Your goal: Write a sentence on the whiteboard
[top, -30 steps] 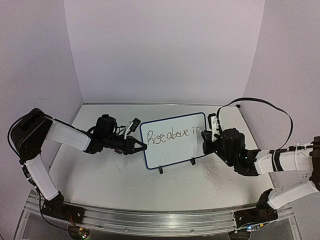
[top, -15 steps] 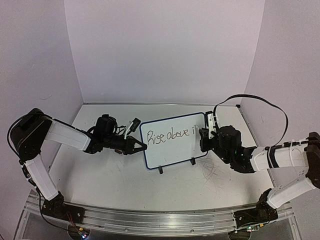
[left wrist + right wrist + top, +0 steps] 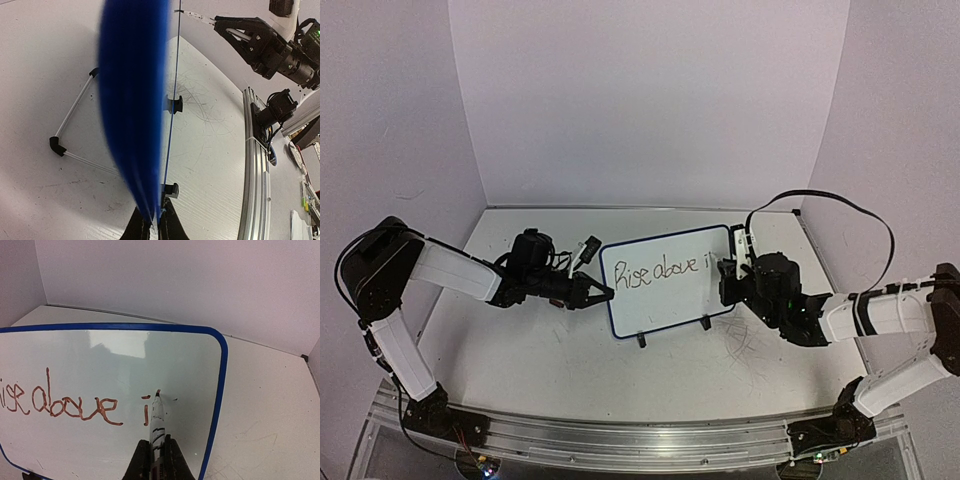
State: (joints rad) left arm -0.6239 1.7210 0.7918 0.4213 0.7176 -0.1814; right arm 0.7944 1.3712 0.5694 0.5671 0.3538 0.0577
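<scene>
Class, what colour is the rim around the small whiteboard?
Blue. The whiteboard rim shows best in the right wrist view.

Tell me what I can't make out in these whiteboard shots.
Left wrist view: the whiteboard is edge-on, its rim a blue blur, so the written face is hidden.
Right wrist view: the sentence starts beyond the left edge; only "ise above i" shows.
Right wrist view: whether the marker tip touches the board is unclear.
Top view: the right gripper is too small and dark to separate its fingers.
</scene>
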